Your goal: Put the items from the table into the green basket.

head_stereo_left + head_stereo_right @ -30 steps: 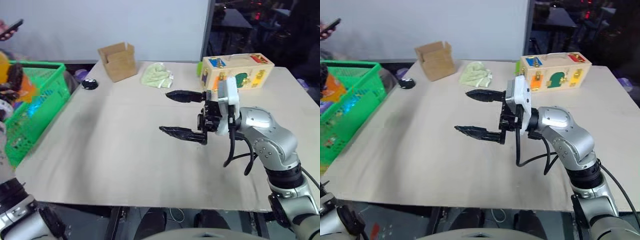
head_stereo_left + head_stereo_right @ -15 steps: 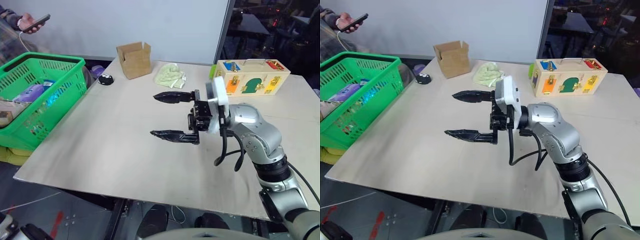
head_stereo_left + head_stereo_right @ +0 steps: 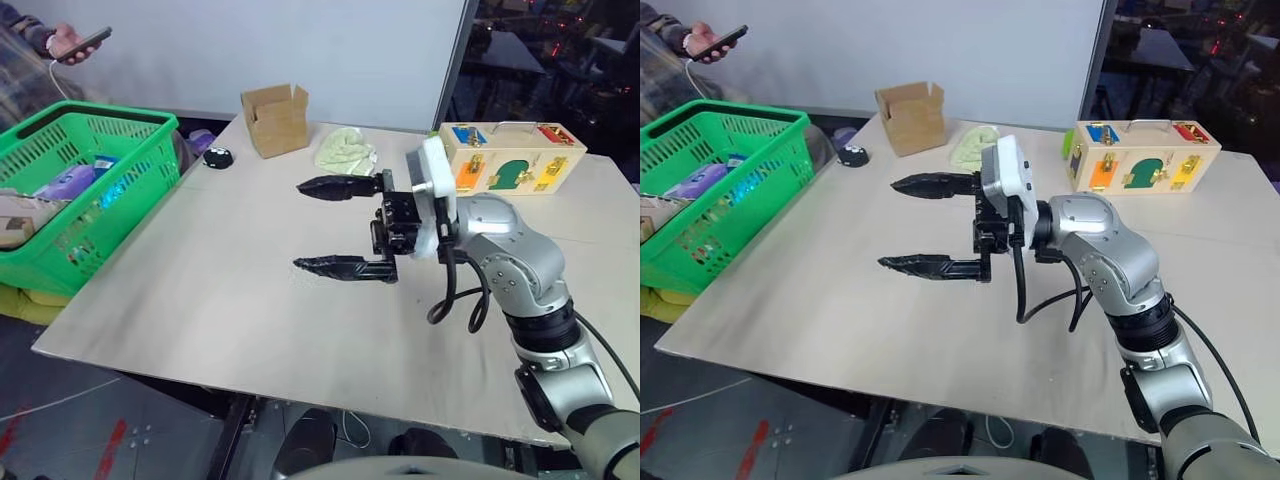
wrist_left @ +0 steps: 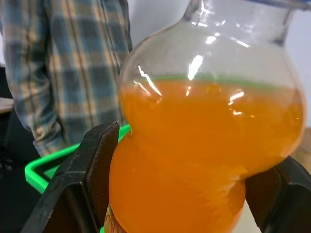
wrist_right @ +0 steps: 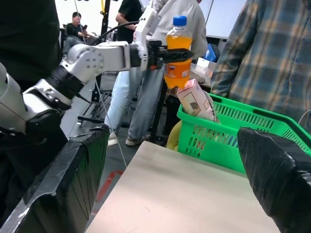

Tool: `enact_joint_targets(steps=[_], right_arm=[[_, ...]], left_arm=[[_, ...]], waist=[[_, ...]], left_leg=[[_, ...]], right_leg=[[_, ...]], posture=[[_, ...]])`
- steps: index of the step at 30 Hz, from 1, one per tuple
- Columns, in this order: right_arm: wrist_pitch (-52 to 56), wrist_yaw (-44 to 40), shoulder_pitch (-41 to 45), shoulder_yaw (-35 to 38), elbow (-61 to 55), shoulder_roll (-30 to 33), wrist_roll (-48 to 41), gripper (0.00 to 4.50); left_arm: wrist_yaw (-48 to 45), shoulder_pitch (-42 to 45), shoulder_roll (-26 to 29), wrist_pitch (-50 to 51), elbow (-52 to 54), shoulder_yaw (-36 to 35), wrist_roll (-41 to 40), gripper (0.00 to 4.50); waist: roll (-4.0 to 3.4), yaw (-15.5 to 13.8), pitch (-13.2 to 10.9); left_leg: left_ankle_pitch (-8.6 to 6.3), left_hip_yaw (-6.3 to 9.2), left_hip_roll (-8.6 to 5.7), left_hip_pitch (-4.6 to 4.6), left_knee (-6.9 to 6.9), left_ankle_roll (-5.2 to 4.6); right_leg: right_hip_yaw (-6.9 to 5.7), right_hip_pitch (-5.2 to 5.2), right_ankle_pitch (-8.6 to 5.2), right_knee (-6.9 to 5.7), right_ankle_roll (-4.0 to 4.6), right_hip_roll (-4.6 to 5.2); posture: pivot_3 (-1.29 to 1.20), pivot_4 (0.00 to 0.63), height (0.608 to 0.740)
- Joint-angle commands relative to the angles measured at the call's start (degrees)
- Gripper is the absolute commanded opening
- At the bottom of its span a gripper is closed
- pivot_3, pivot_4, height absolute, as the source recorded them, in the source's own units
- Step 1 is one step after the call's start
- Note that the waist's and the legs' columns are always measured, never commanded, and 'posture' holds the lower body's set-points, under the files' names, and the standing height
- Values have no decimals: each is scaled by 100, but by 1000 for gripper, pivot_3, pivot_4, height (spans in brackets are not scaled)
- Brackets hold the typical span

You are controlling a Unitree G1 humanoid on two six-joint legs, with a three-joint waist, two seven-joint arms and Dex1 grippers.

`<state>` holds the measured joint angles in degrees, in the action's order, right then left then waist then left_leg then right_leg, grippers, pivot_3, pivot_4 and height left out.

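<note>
The orange drink bottle (image 5: 177,70) with its blue cap is upright in the air beside the green basket (image 5: 233,128), and my left gripper (image 5: 177,55) is shut on it. In the left wrist view the bottle (image 4: 204,145) sits between both black fingers (image 4: 92,170), with the basket's rim (image 4: 43,170) behind. The pink-and-white carton (image 5: 197,99) leans in the basket, its top end above the rim. My right gripper (image 3: 325,228) hangs open over the middle of the table (image 3: 200,290), with nothing between its fingers. The basket (image 3: 80,190) stands off the table's left edge.
At the table's far side are a cardboard box (image 3: 275,118), a small black object (image 3: 217,157), a green cloth (image 3: 345,152) and a wooden latch box (image 3: 510,158). A person in a plaid shirt (image 4: 63,68) stands behind the basket, a hand with a phone (image 3: 75,42) raised.
The whole head picture has swung, so the basket shows more fully. My right gripper stays open over the table in about the same place.
</note>
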<state>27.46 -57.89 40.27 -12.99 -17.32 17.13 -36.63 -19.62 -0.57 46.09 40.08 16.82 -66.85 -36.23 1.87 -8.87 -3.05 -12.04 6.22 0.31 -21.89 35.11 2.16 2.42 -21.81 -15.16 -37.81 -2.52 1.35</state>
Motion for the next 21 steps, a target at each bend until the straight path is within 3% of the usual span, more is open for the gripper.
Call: enact_joint_targets(steps=[1,7,13,15,17,19,21], right_arm=[[-47,1,168,89,-83,-37,-28,4500],[-118,-52,113,74,-24,-39,29,4500],[-217,-39,17,59,31,-74,130,4500],[-240,-39,-26,63,4,-63,164,4500],[-229,-10,-52,93,-9,-60,172,4500],[-226,13,-63,116,-21,-53,192,4500],[-202,60,-103,101,-137,-26,216,4500]], left_arm=[[-380,-404,442,28,105,-405,85,2958],[-776,-1089,949,148,-349,-440,559,2958],[-956,-476,1147,-572,-1461,399,893,2958],[-874,104,1294,-1193,-2256,981,1204,2958],[105,1130,1681,-2493,-3804,1577,1979,2958],[1077,2492,2124,-3460,-5543,1898,2265,2958],[1293,3459,2474,-4049,-6682,2248,2381,2958]], waist=[[0,-12,0],[-5,-57,-3],[-8,-199,-4],[-5,-271,-3],[2,-329,0],[33,-332,7],[85,-301,15]], left_leg=[[0,1,1,-1,0,0],[-17,-1,4,-1,-4,27],[-21,-4,5,-10,-5,34],[-21,-5,9,-18,-6,35],[-21,-5,13,-24,-5,36],[-15,-1,31,-45,-5,47],[-8,2,39,-71,-3,48]], right_leg=[[-2,-1,-3,0,-3,0],[-7,-9,-28,2,6,3],[-24,-19,-32,4,9,13],[-39,-23,-33,4,12,15],[-51,-27,-33,2,12,15],[-80,-45,-29,5,18,10],[-98,-74,-22,2,17,7]], posture=[[383,0,740],[384,0,740],[357,0,740],[344,0,740],[339,0,740],[329,0,740],[284,0,740]])
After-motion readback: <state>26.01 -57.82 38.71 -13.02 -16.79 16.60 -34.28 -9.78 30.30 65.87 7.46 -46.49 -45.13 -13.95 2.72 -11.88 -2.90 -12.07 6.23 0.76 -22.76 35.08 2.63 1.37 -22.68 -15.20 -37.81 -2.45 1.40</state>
